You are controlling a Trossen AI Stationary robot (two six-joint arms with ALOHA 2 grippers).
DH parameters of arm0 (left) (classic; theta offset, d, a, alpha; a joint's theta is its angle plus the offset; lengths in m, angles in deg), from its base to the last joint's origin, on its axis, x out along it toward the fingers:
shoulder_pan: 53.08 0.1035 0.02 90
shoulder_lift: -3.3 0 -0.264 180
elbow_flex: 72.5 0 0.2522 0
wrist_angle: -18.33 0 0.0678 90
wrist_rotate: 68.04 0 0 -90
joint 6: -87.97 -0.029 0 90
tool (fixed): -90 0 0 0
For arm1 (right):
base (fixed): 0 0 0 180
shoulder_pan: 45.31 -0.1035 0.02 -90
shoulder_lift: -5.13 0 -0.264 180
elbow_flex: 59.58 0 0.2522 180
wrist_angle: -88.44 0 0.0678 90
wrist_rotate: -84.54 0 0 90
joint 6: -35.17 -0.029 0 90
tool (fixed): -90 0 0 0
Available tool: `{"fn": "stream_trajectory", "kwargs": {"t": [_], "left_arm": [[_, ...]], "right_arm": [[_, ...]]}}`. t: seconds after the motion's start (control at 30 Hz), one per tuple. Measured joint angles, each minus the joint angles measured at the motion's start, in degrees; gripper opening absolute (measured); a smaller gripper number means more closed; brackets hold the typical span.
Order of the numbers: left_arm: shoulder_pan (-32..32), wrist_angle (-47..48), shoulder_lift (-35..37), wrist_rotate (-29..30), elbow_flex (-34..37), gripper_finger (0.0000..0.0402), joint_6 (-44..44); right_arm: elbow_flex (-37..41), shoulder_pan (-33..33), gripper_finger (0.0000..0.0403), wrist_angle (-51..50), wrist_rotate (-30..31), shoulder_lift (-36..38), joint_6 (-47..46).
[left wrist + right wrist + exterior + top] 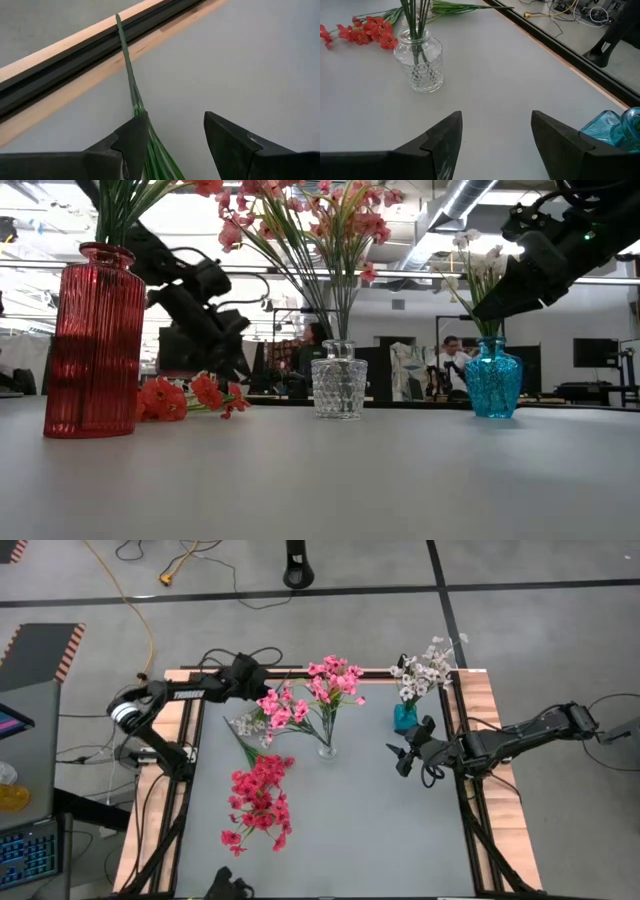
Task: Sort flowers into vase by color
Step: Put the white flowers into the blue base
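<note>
The left gripper (172, 137), fingers wide around green stems (131, 85), should close low; right gripper (495, 145) waits, also wide.

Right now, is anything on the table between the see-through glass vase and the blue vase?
No. In the high view, only bare grey tabletop lies between the clear glass vase and the blue glass vase.
</note>
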Motion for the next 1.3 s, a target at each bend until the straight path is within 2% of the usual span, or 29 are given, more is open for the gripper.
{"fn": "stream_trajectory", "kwargs": {"t": [0.27,0.47,0.6,0.8,0.93,1.1,1.3], "left_arm": [[0.0,9.1,-8.8,4.5,-8.3,0.0180,-0.2],[0.0,14.6,-10.5,8.2,-10.7,0.0171,-3.3],[-0.1,15.5,-10.5,8.1,-10.7,0.0132,-4.1],[-0.2,15.4,-10.5,8.0,-10.7,0.0047,-5.4],[-0.2,14.6,-10.5,5.7,-10.7,0.0009,-7.5],[-0.8,12.8,-10.5,2.8,-10.6,0.0015,-12.6],[-3.5,8.2,-10.5,-2.0,-10.6,0.0015,-23.1]], "right_arm": [[0.0,0.0,0.0265,0.0,0.0,0.0,0.0],[0.0,0.0,0.0265,0.0,0.0,0.0,0.0],[0.0,0.0,0.0265,0.0,0.0,0.0,0.0],[0.0,0.0,0.0265,0.1,0.0,0.0,0.0],[0.0,0.0,0.0265,1.9,0.0,-0.2,0.0],[0.0,0.1,0.0265,6.2,0.0,-2.0,0.0],[0.0,1.1,0.0265,9.2,0.1,-6.5,0.0]]}}
